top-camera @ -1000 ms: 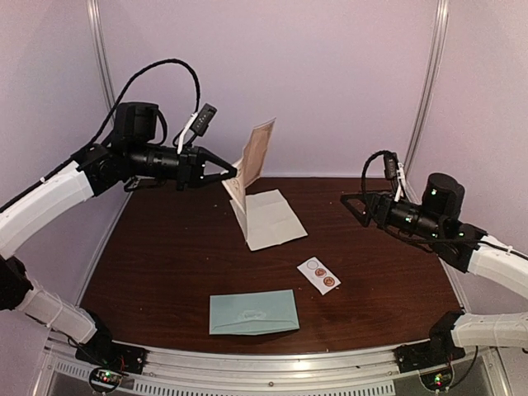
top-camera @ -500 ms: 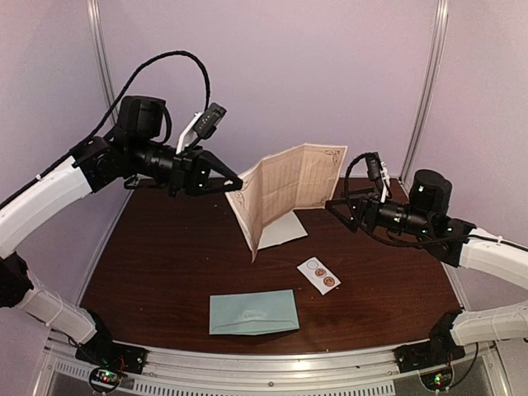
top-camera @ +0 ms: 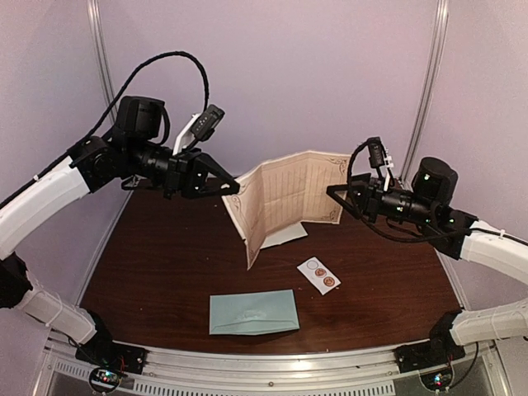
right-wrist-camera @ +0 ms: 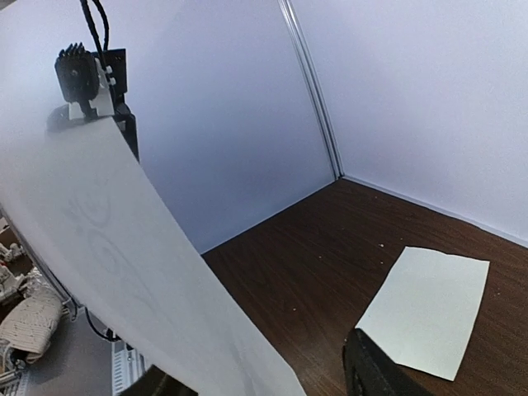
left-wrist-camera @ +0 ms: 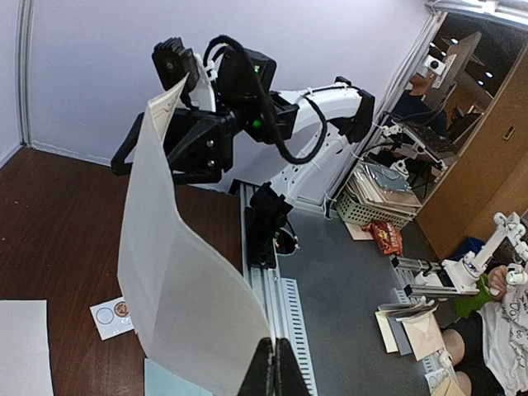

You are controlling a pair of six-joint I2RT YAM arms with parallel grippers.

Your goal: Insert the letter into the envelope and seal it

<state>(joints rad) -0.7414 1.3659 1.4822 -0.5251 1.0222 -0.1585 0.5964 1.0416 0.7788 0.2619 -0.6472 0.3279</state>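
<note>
In the overhead view we see the letter [top-camera: 285,194], a tan creased sheet with an ornamental border, held up in the air above the far half of the dark wooden table [top-camera: 165,264], its lower left corner hanging down toward the wood. The left gripper [top-camera: 233,189] reaches in from 9 o'clock and is pinched tight on the letter's upper left edge; in the left wrist view its fingertips meet on the paper with no gap between them. The right gripper [top-camera: 333,193] reaches in from 3 o'clock and sits right at the letter's right edge. From its own wrist camera the sheet sweeps across most of the picture and only one dark finger [right-wrist-camera: 373,371] shows clearly at the bottom, but its jaws have not yet clamped onto the paper and merely stand around it. The envelope [top-camera: 253,312], pale teal-green with a faint print at its centre, lies flat at 6 o'clock on the table, close to the near edge, well apart from both grippers and from the letter. A small white strip of round stickers [top-camera: 318,275] lies at about 2 o'clock from the envelope, near it but not touching. A plain white sheet [top-camera: 285,233] lies flat on the wood behind the raised letter, toward 12 o'clock, partly hidden by it.
</note>
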